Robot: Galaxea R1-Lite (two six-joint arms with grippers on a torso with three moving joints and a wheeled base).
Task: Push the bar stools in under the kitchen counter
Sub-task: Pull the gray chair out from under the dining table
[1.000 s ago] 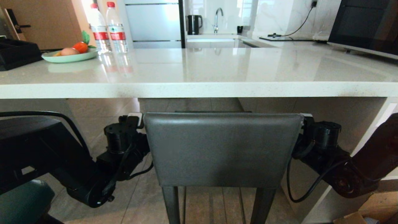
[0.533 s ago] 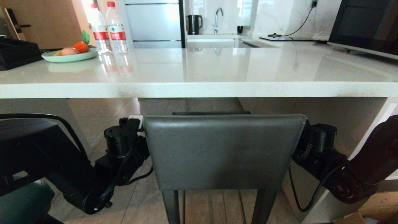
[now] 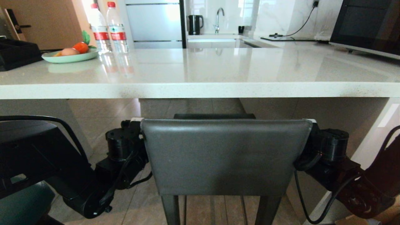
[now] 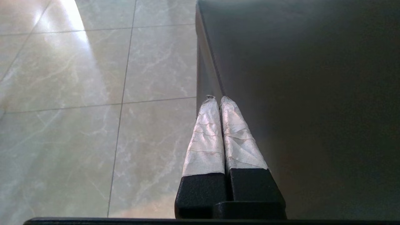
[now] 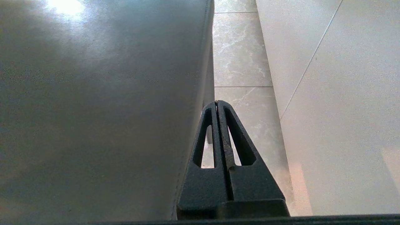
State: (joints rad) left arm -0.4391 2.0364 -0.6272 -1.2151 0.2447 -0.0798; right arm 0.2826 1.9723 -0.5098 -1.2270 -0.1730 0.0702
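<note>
The grey stool [image 3: 225, 156] at lower centre, below the kitchen counter [image 3: 200, 89] edge, now looks slightly larger and lower than a second ago, so it seems to be coming away from the counter. Left gripper [image 4: 217, 100] and right gripper [image 5: 217, 103], both clenched empty, flank its backrest.

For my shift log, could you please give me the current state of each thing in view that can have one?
Grey stool: upright, backrest facing the camera, seat just short of the kitchen counter edge.
Teal stool: at the left, only a corner showing.
Left pincer: shut, tips at the grey backrest's left edge.
Right pincer: shut, tips at the backrest's right edge.
Water bottles: upright, capped.
Plate: holding fruit.
</note>
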